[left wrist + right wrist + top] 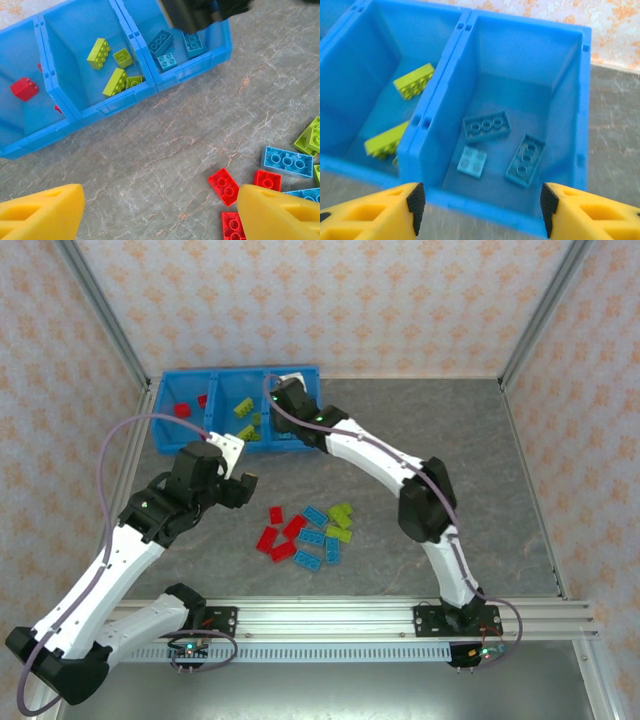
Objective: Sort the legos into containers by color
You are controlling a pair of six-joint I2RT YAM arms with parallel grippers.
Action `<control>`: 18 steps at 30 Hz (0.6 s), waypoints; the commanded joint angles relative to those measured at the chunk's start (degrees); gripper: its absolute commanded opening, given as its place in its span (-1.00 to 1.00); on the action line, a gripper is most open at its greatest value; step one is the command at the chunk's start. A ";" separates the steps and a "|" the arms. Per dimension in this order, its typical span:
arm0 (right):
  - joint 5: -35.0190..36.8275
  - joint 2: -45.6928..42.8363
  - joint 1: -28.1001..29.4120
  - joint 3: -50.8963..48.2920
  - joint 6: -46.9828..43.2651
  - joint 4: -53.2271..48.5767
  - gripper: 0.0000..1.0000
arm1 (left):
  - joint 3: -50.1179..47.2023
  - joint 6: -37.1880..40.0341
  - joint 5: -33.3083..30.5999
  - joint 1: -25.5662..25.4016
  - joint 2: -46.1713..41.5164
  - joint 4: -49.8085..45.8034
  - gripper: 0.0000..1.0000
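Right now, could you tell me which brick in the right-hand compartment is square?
The pale four-stud brick; the darker brick behind it and the tilted brick to its right are longer rectangles.

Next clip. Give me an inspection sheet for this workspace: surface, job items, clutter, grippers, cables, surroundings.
Surface: grey marbled table, no spills.
Job's things: blue tray holds red bricks left, green bricks middle, blue bricks right; loose bricks of all three colours on the table.
Clutter: nothing seen.
Grippers: left gripper open, empty, above the table; right gripper open, empty, over the right compartment.
Cables: lilac cables loop clear of the bricks.
Surroundings: patterned walls, metal frame.
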 commanded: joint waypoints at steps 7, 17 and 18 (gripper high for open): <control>-18.57 -38.62 0.68 -32.66 6.16 -4.94 0.52 | 4.30 -9.91 -0.13 0.93 6.18 -3.16 1.00; -34.70 -67.68 2.48 -62.44 17.30 -5.04 0.99 | -0.20 -40.70 3.27 0.06 16.70 3.74 0.93; -33.80 -69.73 2.58 -64.45 18.48 -5.02 0.99 | -0.10 -41.32 2.99 -0.80 19.33 3.57 0.92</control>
